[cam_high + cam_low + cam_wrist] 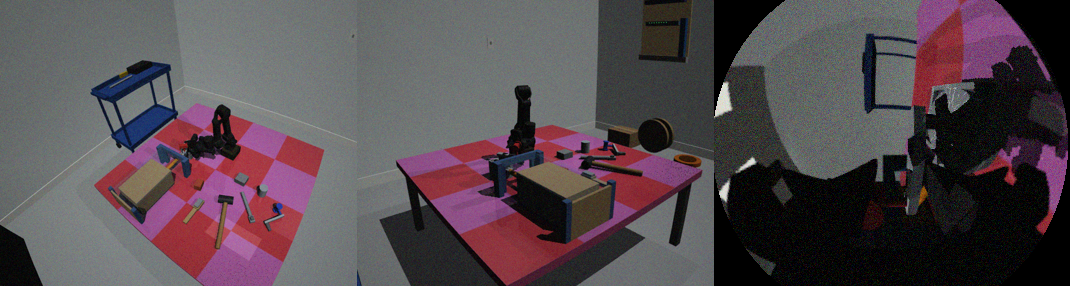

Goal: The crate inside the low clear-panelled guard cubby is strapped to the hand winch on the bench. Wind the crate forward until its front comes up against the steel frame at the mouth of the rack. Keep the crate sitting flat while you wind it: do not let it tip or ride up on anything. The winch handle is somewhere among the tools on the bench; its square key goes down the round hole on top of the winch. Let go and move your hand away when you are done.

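Note:
The tan crate (145, 180) (556, 181) sits flat in the cubby, its front a short gap behind the blue steel frame (173, 152) (499, 178). The orange strap (172, 164) (512, 171) runs from the crate toward the winch (185, 153) (502, 154) (955, 100), beyond the frame. A handle with a red knob (183, 146) (516, 145) is at the winch, partly hidden by my hand. My gripper (188, 147) (898, 162) is partly open, close around the red knob, and does not grip it. Whether the fingers touch the knob is too dark to tell.
A tan back panel (122, 201) (592, 214) closes the cubby's rear. An orange block (199, 184), brush (193, 211), mallet (222, 221), wrench (247, 207), grey block (241, 178), grey cylinder (262, 191), blue object (277, 207) and bent grey bar (273, 218) lie or stand on the bench.

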Available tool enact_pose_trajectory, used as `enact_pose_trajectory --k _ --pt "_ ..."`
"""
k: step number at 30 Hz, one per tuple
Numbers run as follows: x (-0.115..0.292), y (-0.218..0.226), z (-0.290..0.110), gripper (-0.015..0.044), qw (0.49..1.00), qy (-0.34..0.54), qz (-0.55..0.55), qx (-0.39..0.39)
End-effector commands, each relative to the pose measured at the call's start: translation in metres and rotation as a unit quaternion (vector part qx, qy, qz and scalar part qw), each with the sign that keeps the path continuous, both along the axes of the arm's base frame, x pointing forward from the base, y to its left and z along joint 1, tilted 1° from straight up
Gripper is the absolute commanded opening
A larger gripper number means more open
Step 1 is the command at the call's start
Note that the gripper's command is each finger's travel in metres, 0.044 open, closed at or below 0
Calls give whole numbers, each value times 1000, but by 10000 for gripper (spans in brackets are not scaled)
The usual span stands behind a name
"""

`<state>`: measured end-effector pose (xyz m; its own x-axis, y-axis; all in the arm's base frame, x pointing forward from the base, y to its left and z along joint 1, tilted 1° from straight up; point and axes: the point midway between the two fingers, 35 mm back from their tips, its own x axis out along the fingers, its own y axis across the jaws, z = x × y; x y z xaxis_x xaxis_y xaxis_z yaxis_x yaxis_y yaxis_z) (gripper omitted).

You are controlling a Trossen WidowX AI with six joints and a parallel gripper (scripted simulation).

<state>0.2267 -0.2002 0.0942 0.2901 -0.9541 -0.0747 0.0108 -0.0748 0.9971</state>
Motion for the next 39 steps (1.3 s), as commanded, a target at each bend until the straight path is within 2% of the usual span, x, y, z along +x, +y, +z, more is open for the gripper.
enact_pose_trajectory --k 1,33,39 --pt "2 0 3 240 1000 -6 2 -2" --pt "0 0 1 240 1000 -1 0 0" --pt "5 21 -20 240 998 -11 -8 54"
